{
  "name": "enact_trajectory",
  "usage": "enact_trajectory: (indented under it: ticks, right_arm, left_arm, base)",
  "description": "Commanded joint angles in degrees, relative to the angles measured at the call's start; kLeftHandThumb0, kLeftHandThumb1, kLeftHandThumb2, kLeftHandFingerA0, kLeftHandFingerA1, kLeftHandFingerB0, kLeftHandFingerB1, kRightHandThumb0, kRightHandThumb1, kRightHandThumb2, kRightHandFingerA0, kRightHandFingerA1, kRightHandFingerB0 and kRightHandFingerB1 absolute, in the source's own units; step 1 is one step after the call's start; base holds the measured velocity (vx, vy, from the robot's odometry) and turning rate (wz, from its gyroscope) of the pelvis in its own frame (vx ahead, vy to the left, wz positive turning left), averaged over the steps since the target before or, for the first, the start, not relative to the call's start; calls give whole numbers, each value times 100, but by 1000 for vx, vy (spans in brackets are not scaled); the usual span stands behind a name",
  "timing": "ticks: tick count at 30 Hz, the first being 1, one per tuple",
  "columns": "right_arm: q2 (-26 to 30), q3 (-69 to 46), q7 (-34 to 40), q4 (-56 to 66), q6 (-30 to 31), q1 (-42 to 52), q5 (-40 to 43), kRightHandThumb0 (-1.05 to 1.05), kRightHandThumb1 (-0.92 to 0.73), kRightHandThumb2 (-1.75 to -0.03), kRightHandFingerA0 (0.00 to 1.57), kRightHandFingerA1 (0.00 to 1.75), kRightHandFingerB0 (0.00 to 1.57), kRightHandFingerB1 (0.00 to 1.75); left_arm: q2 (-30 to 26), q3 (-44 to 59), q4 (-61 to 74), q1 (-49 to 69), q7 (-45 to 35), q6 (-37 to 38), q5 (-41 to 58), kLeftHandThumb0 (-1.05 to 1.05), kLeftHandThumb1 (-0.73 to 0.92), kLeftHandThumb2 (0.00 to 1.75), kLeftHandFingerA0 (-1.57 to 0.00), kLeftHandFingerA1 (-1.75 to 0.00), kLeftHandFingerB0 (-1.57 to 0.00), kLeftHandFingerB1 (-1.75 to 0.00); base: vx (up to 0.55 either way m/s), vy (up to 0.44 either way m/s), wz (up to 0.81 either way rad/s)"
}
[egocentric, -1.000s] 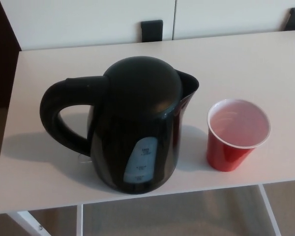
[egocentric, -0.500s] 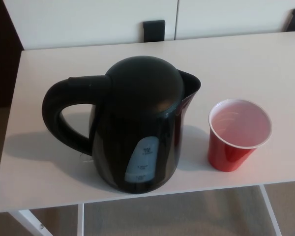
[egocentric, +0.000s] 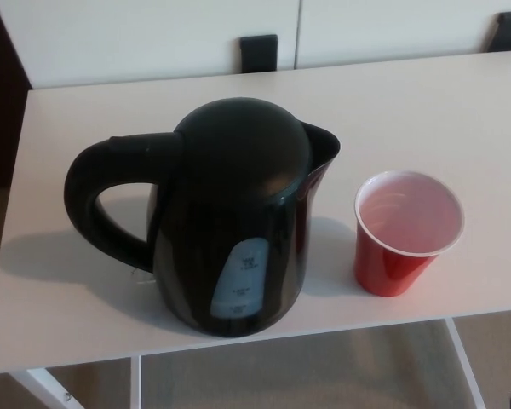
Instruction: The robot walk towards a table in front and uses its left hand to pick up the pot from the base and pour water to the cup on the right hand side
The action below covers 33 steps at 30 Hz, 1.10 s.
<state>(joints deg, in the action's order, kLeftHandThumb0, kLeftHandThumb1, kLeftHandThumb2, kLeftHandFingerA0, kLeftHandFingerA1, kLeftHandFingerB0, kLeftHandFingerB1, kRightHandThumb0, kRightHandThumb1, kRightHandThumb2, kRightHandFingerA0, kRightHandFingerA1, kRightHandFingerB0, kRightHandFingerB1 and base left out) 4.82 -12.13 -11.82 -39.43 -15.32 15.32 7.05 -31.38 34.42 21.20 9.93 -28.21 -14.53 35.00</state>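
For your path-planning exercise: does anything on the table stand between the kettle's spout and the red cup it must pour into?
Nothing visible does. The kettle stands with its spout turned toward the cup, and only bare table lies between them. Neither hand is in view.

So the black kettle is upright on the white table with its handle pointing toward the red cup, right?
Not quite. In the head view the black kettle is upright on the white table, but its handle points away from the red cup; the spout faces the cup.
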Motion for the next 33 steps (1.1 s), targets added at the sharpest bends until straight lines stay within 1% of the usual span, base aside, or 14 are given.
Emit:
enact_trajectory:
  ticks: [1,3,5,8,12,22,25,29,30,33]
  right_arm:
    - [48,-7,77,184,267,38,38,-58,-55,-78,22,46,5,36]
    - [46,-6,80,208,289,46,37,-58,-55,-78,22,46,5,36]
    - [76,-37,68,78,217,-49,47,-57,-55,-79,21,47,6,37]
    - [79,-40,71,60,220,-62,43,-57,-55,-79,21,47,6,37]
    - [105,-15,44,179,210,4,17,-58,-54,-78,20,46,6,38]
    - [83,-3,76,244,335,-10,29,-58,-54,-78,22,46,6,37]
    - [69,34,120,175,251,-13,-35,-57,-54,-78,22,47,7,38]
    - [70,39,107,167,234,-13,-29,-57,-55,-78,21,46,6,37]
    - [63,30,102,149,210,-29,-15,-57,-54,-78,20,47,6,37]
    - [47,8,113,43,102,-79,-5,-56,-55,-77,21,47,7,38]
  left_arm:
    - [162,-519,-247,-220,-100,281,-312,-23,27,81,-1,-50,0,-49]
    - [164,-531,-263,-227,-101,303,-322,-23,27,81,-1,-50,0,-49]
    - [306,-1054,-483,-436,-35,472,-725,-24,26,81,-1,-49,0,-49]
    - [316,-1117,-538,-463,-18,538,-773,-24,26,81,-1,-49,0,-49]
    - [328,-1517,-922,-685,42,605,-1131,-25,24,80,-1,-49,0,-48]
    - [372,-1775,-1222,-774,-28,679,-1280,-23,21,78,-1,-49,0,-47]
    - [366,-2064,-1334,-776,-107,762,-1502,-25,21,78,-1,-48,0,-47]
    - [362,-2137,-1357,-781,-84,810,-1569,-25,21,79,-1,-48,0,-47]
    - [398,-2195,-1365,-803,-38,804,-1622,-42,40,52,-19,-33,-17,-29]
    - [488,-2314,-1382,-864,68,774,-1725,-42,40,52,-19,-33,-17,-29]
  base:
    - [0,0,0]
    - [0,0,0]
    - [0,0,0]
    - [0,0,0]
    - [0,0,0]
    - [0,0,0]
    - [0,0,0]
    - [0,0,0]
    - [0,0,0]
    - [0,0,0]
